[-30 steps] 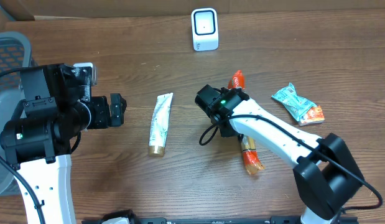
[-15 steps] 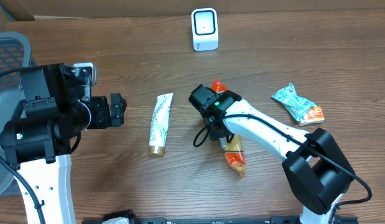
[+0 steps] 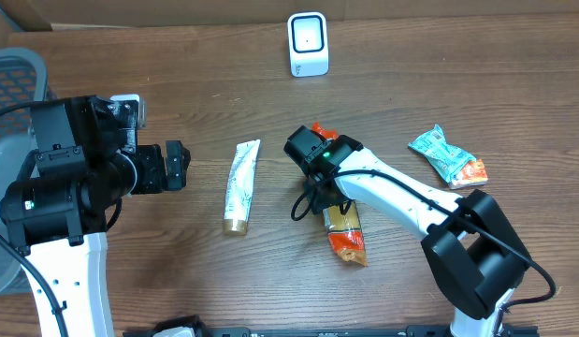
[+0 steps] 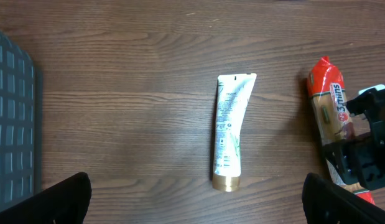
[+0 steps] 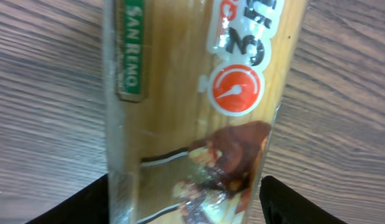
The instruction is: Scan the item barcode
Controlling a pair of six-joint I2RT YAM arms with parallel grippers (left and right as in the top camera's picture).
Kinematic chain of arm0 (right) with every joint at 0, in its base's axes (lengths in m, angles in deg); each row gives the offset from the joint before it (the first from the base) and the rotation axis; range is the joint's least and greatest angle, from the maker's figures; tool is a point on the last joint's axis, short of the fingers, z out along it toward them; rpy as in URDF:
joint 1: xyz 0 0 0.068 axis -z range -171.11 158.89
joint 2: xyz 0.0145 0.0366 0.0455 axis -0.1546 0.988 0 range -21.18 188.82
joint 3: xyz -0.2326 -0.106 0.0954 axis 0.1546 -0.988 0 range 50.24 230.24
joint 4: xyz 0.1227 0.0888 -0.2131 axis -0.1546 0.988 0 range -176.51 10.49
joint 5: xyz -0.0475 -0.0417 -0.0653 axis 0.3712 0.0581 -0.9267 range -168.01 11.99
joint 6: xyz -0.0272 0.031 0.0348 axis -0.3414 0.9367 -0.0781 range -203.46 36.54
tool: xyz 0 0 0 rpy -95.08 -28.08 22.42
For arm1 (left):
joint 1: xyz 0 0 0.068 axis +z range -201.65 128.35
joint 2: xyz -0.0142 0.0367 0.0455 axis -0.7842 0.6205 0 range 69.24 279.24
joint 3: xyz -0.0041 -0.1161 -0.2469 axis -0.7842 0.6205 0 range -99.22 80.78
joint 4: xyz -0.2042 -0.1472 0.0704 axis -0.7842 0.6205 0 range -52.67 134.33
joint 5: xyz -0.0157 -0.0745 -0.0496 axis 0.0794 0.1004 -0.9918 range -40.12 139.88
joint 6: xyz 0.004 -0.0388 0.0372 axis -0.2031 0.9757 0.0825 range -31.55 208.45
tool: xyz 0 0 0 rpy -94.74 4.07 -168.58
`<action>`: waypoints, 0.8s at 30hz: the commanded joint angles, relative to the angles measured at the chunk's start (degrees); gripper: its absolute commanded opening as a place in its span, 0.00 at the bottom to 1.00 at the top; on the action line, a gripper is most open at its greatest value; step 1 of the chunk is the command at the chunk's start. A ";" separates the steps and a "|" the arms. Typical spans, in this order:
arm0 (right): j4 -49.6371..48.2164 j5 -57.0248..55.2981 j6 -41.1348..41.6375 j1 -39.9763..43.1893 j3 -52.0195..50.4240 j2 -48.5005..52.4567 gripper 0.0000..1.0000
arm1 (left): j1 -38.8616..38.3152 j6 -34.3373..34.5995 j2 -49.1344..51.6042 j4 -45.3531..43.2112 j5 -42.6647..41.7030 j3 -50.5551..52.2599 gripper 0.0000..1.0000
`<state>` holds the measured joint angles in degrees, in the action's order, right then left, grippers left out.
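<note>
Overhead, the right hand stands spread astride the pasta packet, which lies flat on the counter, stretching toward 5 o'clock.

Your table, overhead view. Top centre: scanner. Left of centre: tube, lying flat. Right of the tube, near it: pasta packet, middle under the right arm. Far right: snack pouch, well apart.

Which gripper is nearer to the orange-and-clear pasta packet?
Right. The right gripper straddles the pasta packet with its fingers; the left gripper hangs well away, beyond the white gold-capped tube.
</note>
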<state>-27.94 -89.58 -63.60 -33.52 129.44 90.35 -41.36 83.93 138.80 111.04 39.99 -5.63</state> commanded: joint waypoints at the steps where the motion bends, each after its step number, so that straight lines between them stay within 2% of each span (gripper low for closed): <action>1: 0.33 -5.86 -0.81 0.50 1.38 0.68 0.72 | 0.28 -0.66 0.20 -0.22 -0.63 -0.96 1.00; 4: 0.76 -8.61 -0.79 1.75 1.38 0.68 0.70 | 0.28 -0.66 0.20 -0.22 -0.63 -0.96 1.00; 11: 1.62 -8.44 -0.85 6.03 1.38 0.68 0.53 | 0.28 -0.68 0.20 -0.22 -0.63 -0.96 0.99; 14: 1.62 -4.33 -3.34 8.63 1.42 0.68 0.35 | 0.28 -0.66 0.20 -0.22 -0.63 -0.96 1.00; 15: 1.57 -1.81 -5.38 9.49 1.44 0.68 0.22 | 0.28 -0.66 0.20 -0.22 -0.63 -0.96 1.00; 16: 1.53 0.79 -7.30 10.45 1.44 0.68 0.12 | 0.28 -0.66 0.20 -0.22 -0.63 -0.96 1.00; 18: 1.51 2.95 -9.27 11.65 1.44 0.68 0.04 | 0.28 -0.66 0.20 -0.22 -0.63 -0.96 1.00; 24: 2.08 7.82 -11.47 12.87 2.32 0.07 0.04 | 0.28 -0.66 0.20 -0.22 -0.63 -0.96 1.00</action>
<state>-25.69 -86.85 -72.59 -21.09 130.84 90.63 -41.36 83.93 138.80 111.04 39.99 -5.65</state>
